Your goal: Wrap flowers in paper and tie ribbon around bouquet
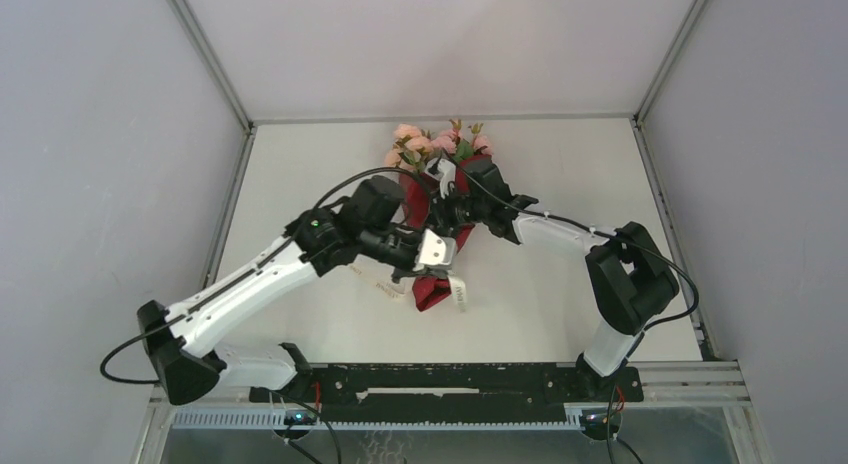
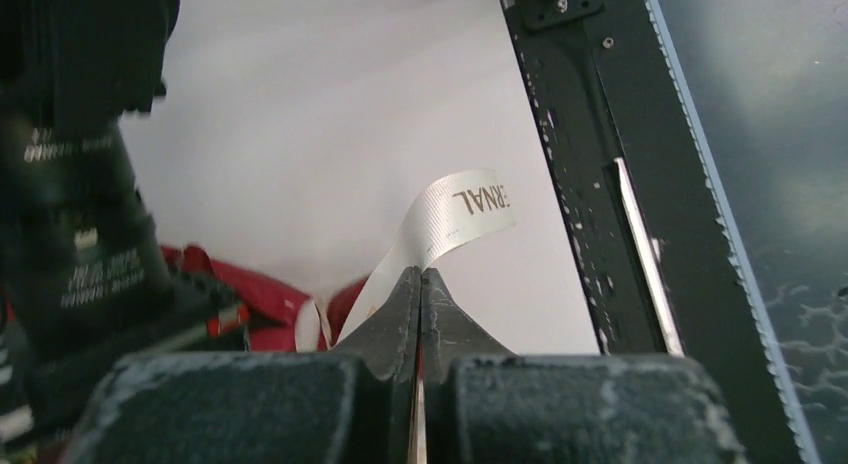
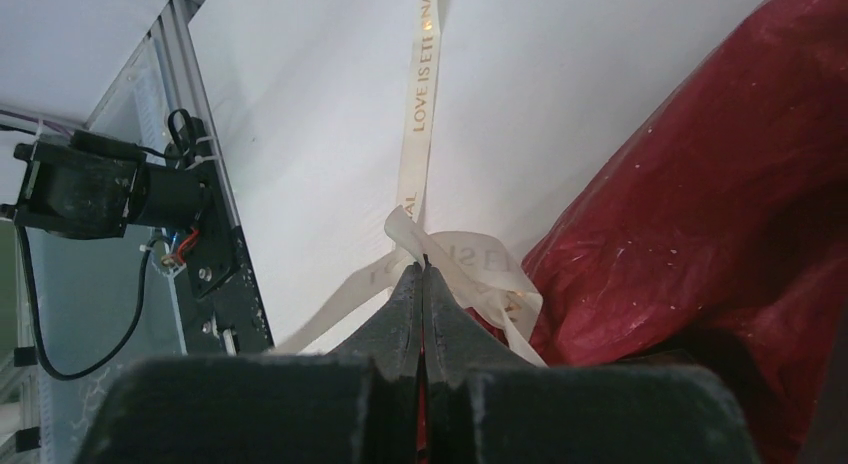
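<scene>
Ribbon [image 3: 420,114] pinched tight by both left gripper [image 2: 421,274] and right gripper [image 3: 423,269], bouquet [image 1: 432,289] mostly hidden under them, roses [image 1: 440,142] poking out near the table's [image 1: 300,164] far edge.

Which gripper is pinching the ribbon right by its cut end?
The left gripper: the ribbon ends just past it. From the right gripper it runs on across the table.
</scene>
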Controlling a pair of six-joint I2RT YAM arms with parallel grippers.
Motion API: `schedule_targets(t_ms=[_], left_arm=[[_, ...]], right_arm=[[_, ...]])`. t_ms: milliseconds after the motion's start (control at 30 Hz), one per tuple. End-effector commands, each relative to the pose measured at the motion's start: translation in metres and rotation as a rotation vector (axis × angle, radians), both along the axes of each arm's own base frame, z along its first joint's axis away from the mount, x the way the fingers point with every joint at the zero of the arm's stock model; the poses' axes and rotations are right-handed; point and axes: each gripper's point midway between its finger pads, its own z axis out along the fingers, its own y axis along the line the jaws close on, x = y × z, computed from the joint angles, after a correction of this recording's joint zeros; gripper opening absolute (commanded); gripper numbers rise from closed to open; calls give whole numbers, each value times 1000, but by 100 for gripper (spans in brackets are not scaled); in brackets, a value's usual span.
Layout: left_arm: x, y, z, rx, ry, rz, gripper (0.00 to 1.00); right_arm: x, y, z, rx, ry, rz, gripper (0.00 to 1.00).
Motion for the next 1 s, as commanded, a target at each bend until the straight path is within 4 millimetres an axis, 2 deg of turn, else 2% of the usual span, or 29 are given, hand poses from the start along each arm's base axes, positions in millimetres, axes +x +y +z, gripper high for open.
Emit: schedule_targets(t_ms=[0, 133, 267, 367, 433, 533, 567, 600, 667, 733, 800, 967], left_arm=[[4, -47, 27, -128, -90, -65, 0], [1, -78, 29, -226, -81, -101, 0], [1, -99, 16, -244, -77, -106, 0], [-9, -96, -7, -218, -36, -144, 0], [-10, -89, -27, -185, -55, -162, 0], [6, -86, -46, -169, -108, -125, 1], [11, -86, -47, -171, -118, -104, 8], [16, -87, -46, -176, -130, -90, 20], [19, -86, -39, -188, -153, -81, 51], [18, -79, -31, -198, -171, -77, 66], [18, -67, -23, -201, -179, -49, 72], [38, -29, 0, -246, -106, 187, 71]], right_arm=[[7, 4, 21, 72, -14, 0, 0], [5, 2, 19, 63, -13, 12, 0], [5, -2, 19, 56, -8, 8, 0], [5, -4, 24, 56, -22, 5, 0], [1, -8, 20, 28, -9, 5, 0], [-4, -9, 20, 9, -20, 16, 0], [-5, -10, 20, 5, -21, 18, 0], [-6, -10, 20, 1, -22, 16, 0], [-5, -12, 20, -9, -21, 4, 0], [-5, -12, 20, -12, -25, -1, 0], [-6, -10, 22, -6, -27, -2, 0], [-3, -8, 26, 2, -22, -27, 0]])
